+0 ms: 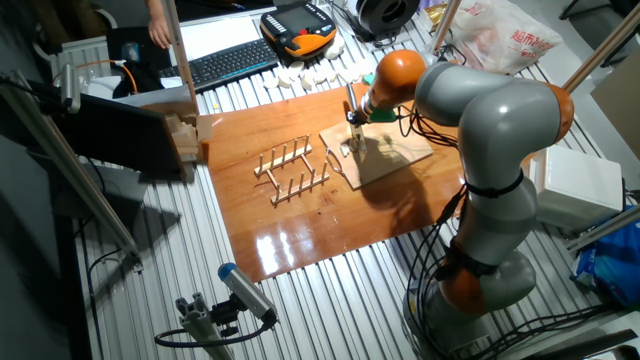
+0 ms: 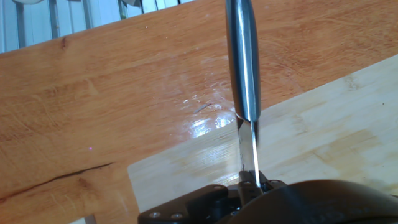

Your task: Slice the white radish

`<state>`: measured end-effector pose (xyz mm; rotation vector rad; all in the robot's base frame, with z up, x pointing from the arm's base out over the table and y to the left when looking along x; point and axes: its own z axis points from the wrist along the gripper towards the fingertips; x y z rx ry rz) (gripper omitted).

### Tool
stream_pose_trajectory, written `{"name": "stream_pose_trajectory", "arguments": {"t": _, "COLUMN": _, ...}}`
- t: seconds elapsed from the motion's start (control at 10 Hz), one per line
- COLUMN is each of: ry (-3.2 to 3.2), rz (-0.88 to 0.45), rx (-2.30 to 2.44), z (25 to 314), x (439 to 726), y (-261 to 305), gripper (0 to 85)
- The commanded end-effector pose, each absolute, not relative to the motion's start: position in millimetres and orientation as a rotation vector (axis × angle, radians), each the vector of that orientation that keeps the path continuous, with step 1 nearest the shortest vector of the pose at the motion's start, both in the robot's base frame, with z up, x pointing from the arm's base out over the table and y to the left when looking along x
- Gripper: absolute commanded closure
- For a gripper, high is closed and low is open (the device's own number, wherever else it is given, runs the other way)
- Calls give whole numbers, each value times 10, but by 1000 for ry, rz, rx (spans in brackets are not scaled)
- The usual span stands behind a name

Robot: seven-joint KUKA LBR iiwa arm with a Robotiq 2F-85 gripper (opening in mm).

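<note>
the white radish first, and it's hard to find: in the fixed view the gripper (image 1: 354, 128) hangs right over the near-left part of the light cutting board (image 1: 392, 152), and any small pale piece there is hard to make out around the tool. the hand view shows bare board (image 2: 323, 137) on both sides of the blade and no radish, so where it lies can't be told from here; most likely it sits below the frame, under the hand.

what is clear: a knife (image 2: 244, 74) runs up the middle of the hand view, its metal handle and thin blade seated in the gripper (image 2: 249, 186), whose jaws are clamped on the knife. the board's far edge crosses under the blade, with the glossy wooden tabletop (image 2: 93, 99) beyond it.

outward from there, a wooden rack (image 1: 292, 170) of pegs stands well left of the board near the tabletop's centre, a row of white blocks (image 1: 305, 76) lies along the far edge, and a keyboard (image 1: 225, 62) and an orange-and-black pendant (image 1: 298, 28) sit behind that.

the step looks like lining up the cut. to do it well, the blade should be kept upright and square to the board, brought straight down over the radish's middle, not off the board's far edge, with steady pressure so the smooth piece doesn't skid.
</note>
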<state>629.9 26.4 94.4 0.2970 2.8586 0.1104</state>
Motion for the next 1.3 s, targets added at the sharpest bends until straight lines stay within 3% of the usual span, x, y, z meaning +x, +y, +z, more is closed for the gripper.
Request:
{"name": "stream_pose_trajectory", "arguments": {"t": 0.0, "ry": 2857, "rz": 111, "rx": 299, "z": 933, "x": 6300, "y": 270, "gripper": 850}}
{"name": "stream_pose_trajectory", "arguments": {"t": 0.6, "ry": 2818, "rz": 92, "rx": 312, "z": 834, "x": 6310, "y": 293, "gripper": 850}}
{"name": "stream_pose_trajectory", "arguments": {"t": 1.0, "ry": 2955, "rz": 62, "rx": 203, "z": 1447, "x": 6354, "y": 78, "gripper": 850}}
{"name": "stream_pose_trajectory", "arguments": {"t": 1.2, "ry": 2936, "rz": 60, "rx": 217, "z": 1409, "x": 6347, "y": 118, "gripper": 850}}
